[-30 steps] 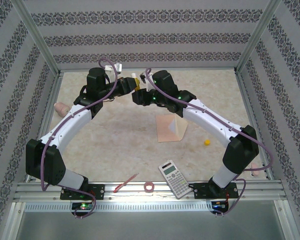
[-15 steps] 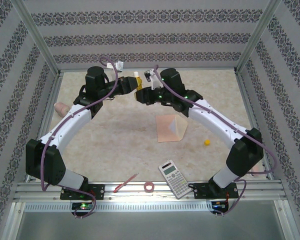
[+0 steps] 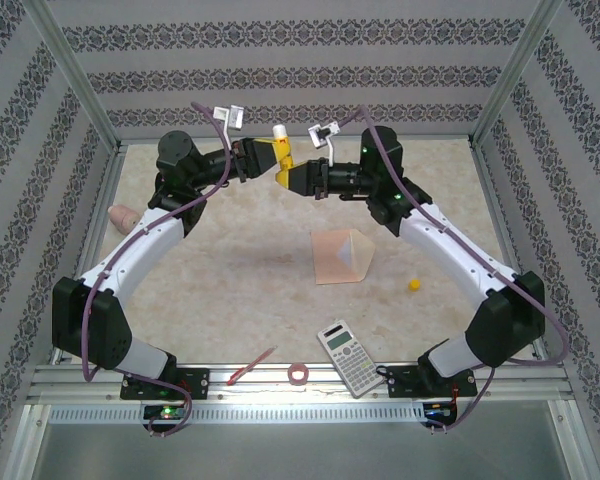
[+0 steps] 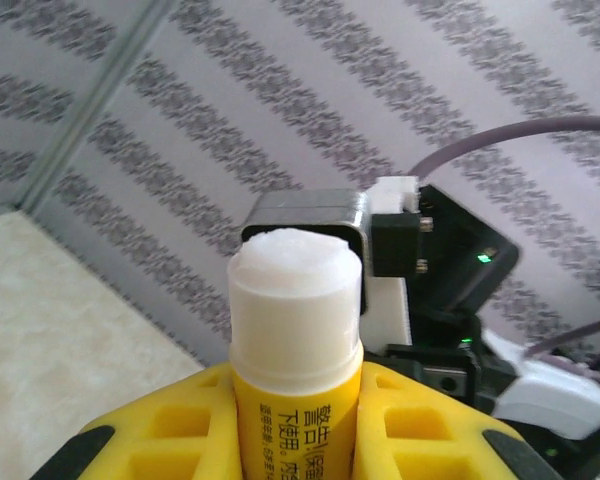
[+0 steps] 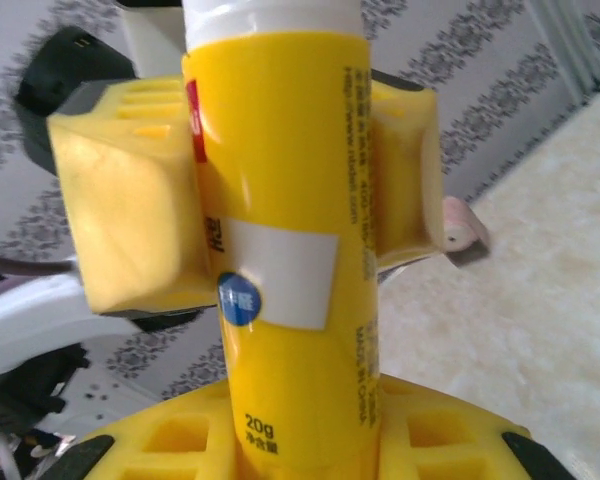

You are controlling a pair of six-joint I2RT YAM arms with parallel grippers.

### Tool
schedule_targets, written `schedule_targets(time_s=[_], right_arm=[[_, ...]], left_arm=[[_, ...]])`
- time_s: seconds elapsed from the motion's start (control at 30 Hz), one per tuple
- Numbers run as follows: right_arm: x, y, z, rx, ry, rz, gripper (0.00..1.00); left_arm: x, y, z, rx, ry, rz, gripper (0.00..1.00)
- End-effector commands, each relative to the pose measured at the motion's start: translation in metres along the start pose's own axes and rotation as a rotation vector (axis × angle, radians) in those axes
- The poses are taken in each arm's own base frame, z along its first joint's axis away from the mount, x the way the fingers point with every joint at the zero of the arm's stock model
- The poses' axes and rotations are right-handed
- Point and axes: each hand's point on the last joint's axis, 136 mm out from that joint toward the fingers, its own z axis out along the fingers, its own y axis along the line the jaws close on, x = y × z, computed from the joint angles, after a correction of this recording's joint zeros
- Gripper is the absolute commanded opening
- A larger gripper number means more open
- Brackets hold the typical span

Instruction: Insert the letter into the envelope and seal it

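Left fingers [image 4: 170,440]: clamped on the yellow plastic glue stick [image 4: 295,330], raised at the back.
Right fingers [image 5: 170,440]: gripping the same stick's lower end.
Peach paper envelope [image 3: 338,258]: flat on the marbled counter [image 3: 220,260], centre-right, well apart from both.
Handling: likely light, limp and easily creased; pin the body, lift by the flap edge.

The glue stick [image 3: 282,152] is lifted higher than a second ago and is now stood upright before the back wall. The left fingers [image 3: 263,153] and right fingers [image 3: 294,178] are raised with it, and the right arm is stretched further out.
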Motion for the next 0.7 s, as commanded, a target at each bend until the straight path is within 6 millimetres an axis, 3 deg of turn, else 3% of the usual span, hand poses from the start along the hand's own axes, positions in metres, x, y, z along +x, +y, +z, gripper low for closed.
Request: schedule_targets(time_s=[0.0, 0.27, 0.67], right_arm=[[-0.030, 0.056, -0.020, -0.134, -0.073, -0.123, 0.25], [-0.043, 0.095, -0.031, -0.260, -0.116, -0.157, 0.25], [-0.029, 0.143, -0.030, -0.372, -0.069, -0.202, 0.28]], left_arm=[[0.000, -0.037, 0.000, 0.167, 0.021, 0.081, 0.00], [-0.009, -0.079, -0.003, 0.309, 0.015, 0.134, 0.00], [-0.001, -0.125, -0.007, 0.428, 0.070, 0.200, 0.00]])
